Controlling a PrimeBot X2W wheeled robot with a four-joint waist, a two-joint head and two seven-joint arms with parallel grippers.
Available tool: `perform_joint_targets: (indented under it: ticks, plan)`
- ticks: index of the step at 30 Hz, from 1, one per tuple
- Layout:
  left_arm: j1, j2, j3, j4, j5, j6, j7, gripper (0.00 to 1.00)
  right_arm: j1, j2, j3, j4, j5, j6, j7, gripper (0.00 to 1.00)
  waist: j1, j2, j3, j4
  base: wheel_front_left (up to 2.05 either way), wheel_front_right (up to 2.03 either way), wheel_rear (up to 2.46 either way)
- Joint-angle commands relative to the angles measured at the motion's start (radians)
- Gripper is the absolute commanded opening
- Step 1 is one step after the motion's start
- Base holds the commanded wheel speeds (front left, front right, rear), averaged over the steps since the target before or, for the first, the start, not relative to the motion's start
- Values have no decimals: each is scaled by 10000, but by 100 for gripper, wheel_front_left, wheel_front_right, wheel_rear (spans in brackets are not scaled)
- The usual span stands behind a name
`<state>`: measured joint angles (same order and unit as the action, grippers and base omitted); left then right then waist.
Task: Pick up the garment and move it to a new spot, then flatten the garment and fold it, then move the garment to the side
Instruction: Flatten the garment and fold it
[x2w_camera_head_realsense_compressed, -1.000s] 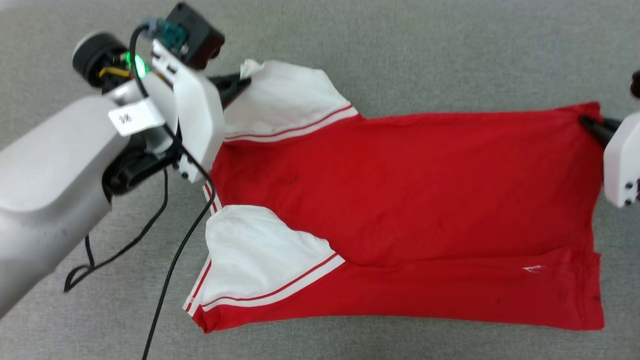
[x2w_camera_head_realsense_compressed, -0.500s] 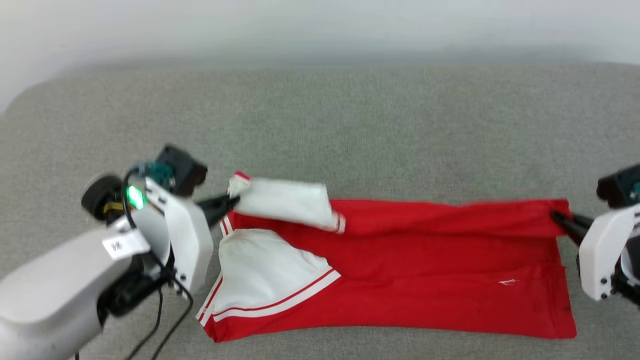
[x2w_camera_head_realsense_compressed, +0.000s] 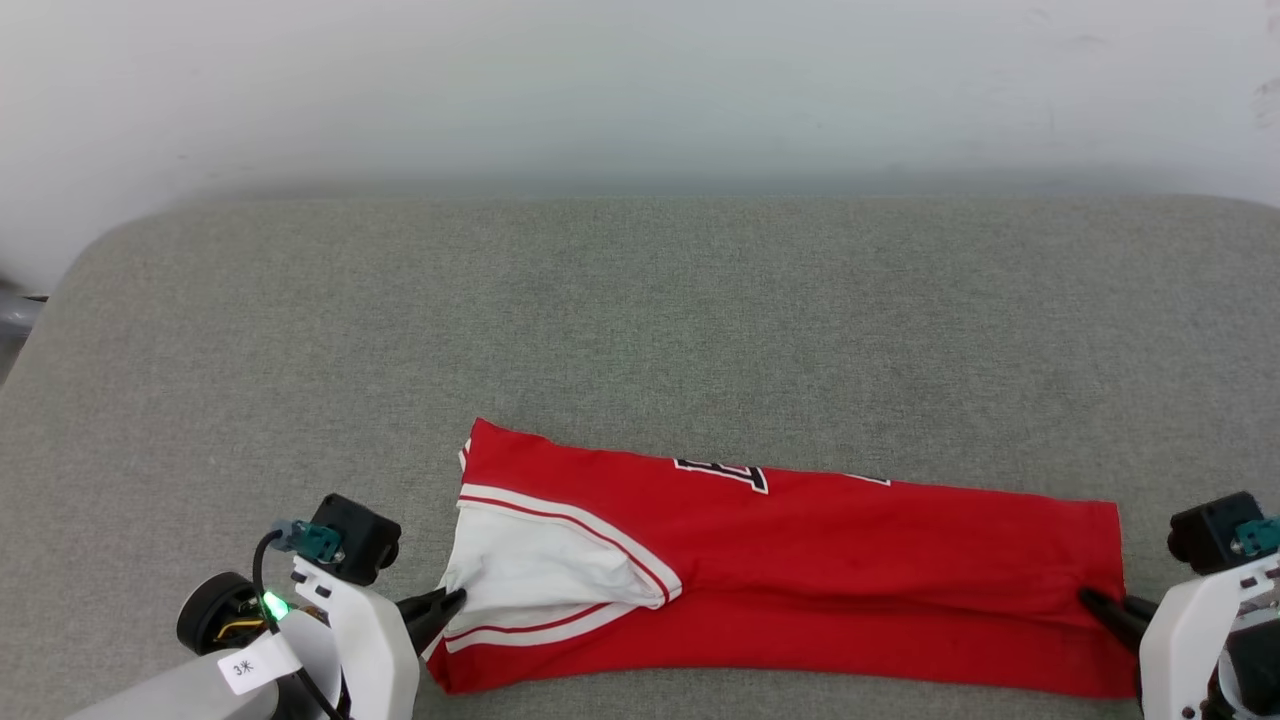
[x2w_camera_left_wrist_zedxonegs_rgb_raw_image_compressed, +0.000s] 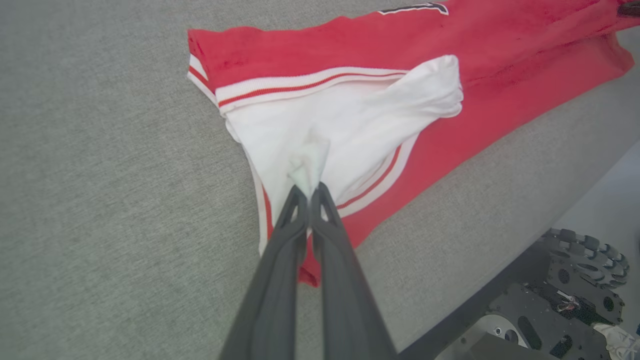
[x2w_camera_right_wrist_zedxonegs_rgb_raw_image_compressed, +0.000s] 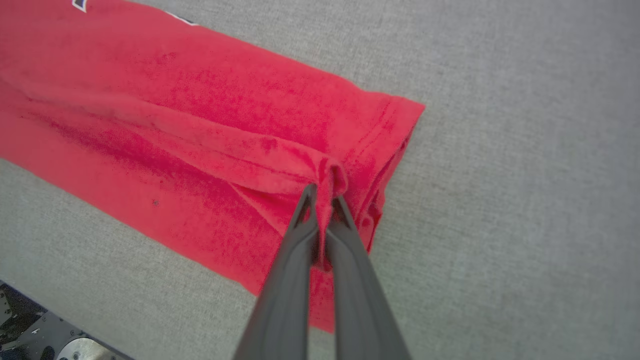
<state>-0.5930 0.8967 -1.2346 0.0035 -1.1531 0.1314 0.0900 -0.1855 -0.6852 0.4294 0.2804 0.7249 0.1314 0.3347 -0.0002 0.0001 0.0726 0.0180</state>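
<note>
The garment (x2w_camera_head_realsense_compressed: 800, 560), a red jersey with white sleeves and striped trim, lies folded lengthwise into a long band near the front edge of the grey surface. A strip of black white-outlined lettering (x2w_camera_head_realsense_compressed: 728, 472) shows along its far fold. My left gripper (x2w_camera_head_realsense_compressed: 452, 600) is shut on the white sleeve (x2w_camera_left_wrist_zedxonegs_rgb_raw_image_compressed: 340, 125) at the band's left end, pinching a tuft of fabric (x2w_camera_left_wrist_zedxonegs_rgb_raw_image_compressed: 306, 167). At the band's right end my right gripper (x2w_camera_head_realsense_compressed: 1092, 600) is shut on a bunched ridge of the red hem (x2w_camera_right_wrist_zedxonegs_rgb_raw_image_compressed: 330, 180).
The grey padded surface (x2w_camera_head_realsense_compressed: 640, 320) stretches wide behind the garment up to a pale wall (x2w_camera_head_realsense_compressed: 640, 90). Its front edge runs just below the garment. The robot's wheeled base (x2w_camera_left_wrist_zedxonegs_rgb_raw_image_compressed: 570, 295) shows beneath that edge in the left wrist view.
Both grippers pulled the far edge of the jersey toward the front, folding it over itself into a narrow band with lettering now showing. The head camera has tilted up, so the whole view shifted.
</note>
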Motion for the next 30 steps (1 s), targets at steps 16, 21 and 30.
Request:
perform_joint_targets:
  ticks: [16,21,30]
  plan:
    - [749,-528,535,861,185,663,-2018,100,349,353,-393,165,89,-16,-821,100,2,-1,-131,-285,0,0,0]
    - [1131,-327,1136,249,317,1605,-3119,100,545,-46,-1099,-647,119,-16,-836,100,2,-1,-304,-350,0,0,0]
    - [1967,-761,3170,-217,1886,3079,-3563,100,417,-425,-1749,-1155,443,-12,376,100,2,-1,-242,-247,0,0,0]
